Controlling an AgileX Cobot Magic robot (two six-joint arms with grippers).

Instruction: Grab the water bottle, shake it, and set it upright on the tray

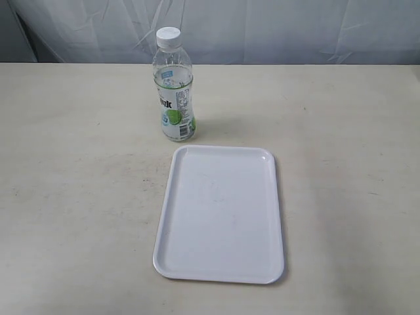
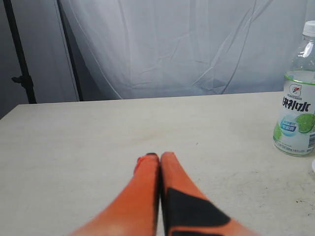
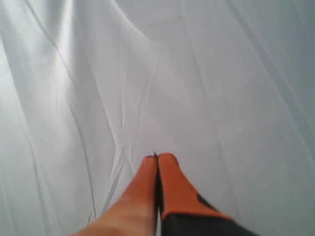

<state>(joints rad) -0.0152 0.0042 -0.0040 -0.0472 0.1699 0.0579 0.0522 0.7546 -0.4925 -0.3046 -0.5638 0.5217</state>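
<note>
The water bottle stands upright and capped on the pale surface, just beyond the far short edge of the tray and outside its rim. The left hand sits well above the surface, fingers pressed together, holding nothing. The right hand — likewise closed and empty — faces white cloth.

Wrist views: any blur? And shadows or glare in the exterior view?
Exterior view: soft even light, the bottle casts only a faint shadow on the table, no glare on the tray. Left wrist view: left claw soft up close, bottle label sharp. Right wrist view: right claw blurry toward the lens, white cloth behind.
</note>
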